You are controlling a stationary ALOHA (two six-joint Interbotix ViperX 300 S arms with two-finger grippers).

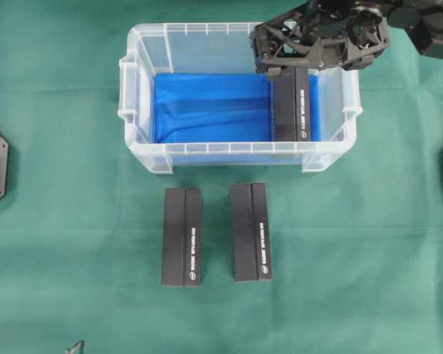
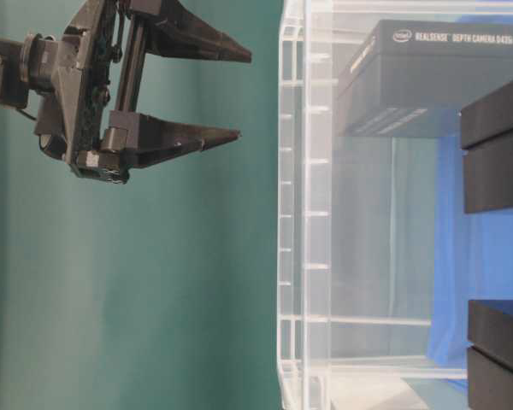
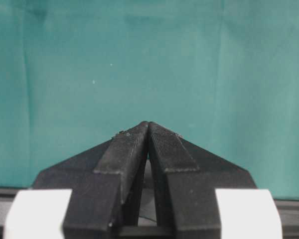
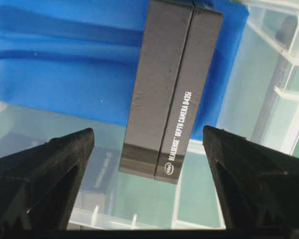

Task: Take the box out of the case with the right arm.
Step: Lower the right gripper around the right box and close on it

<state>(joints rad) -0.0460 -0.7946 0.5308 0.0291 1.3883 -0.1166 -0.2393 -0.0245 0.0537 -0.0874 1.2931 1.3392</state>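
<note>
One black box (image 1: 291, 103) lay on the blue floor by the right wall of the case (image 1: 142, 103). The right tool (image 4: 148, 149) hovered above it, spread wide and empty. Stiff, light-looking cardboard; pinching its long sides seemed best.

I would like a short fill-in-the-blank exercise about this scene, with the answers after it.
1. Inside the case lies ___ black box.
2. On the green cloth in front of the case lie ___ black boxes.
3. The right gripper is ___ above the box in the case.
4. The left gripper is ___.

Answers: one; two; open; shut
</note>
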